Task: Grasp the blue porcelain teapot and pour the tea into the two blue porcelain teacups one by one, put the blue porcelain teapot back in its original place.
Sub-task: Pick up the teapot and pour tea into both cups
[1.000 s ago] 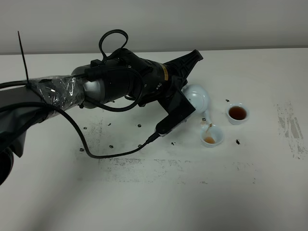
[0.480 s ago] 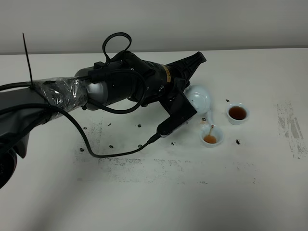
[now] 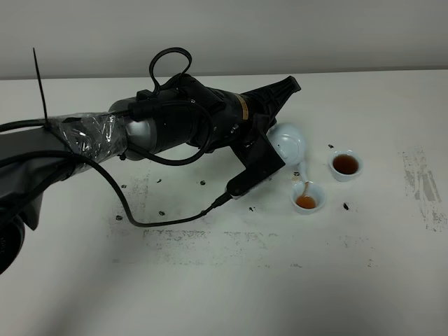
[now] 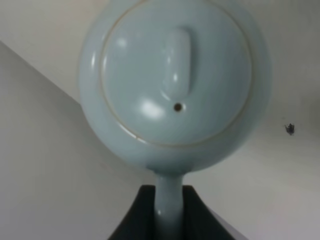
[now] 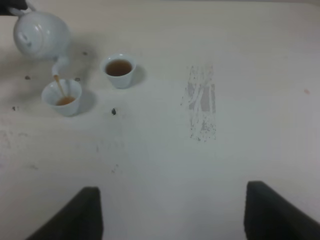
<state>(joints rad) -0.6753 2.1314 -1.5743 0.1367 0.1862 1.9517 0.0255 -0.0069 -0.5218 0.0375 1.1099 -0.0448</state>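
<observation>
A plain white table (image 3: 280, 280) is filling most of the shot, with a grey wall (image 3: 280, 35) running behind it.

The left gripper (image 4: 169, 200) is clamping tight on the straight handle of the pale blue teapot (image 3: 288, 143), with its black jaws sitting on either side of the handle. The pot is tipping over with its spout pointing down, and in the wrist view its round lid (image 4: 175, 75) is facing the camera with the knob and a little vent hole showing.

A thin brown stream of tea (image 5: 59, 85) is running out of the teapot's spout into the first cup (image 3: 308, 198), which is sitting right under the spout and is showing a bit of tea in the bottom. The second cup (image 3: 345, 165) is standing just beside the teapot, on the side away from the arm, and it's holding a darker pool of tea.

Further out from the teapot, past both cups, a grey scuffed patch (image 3: 420, 189) is marking the table. Small dark specks are dotting the surface around the teapot too.

The right gripper (image 5: 175, 220) is hanging well apart from the teapot, jaws spread wide and gripping nothing.
</observation>
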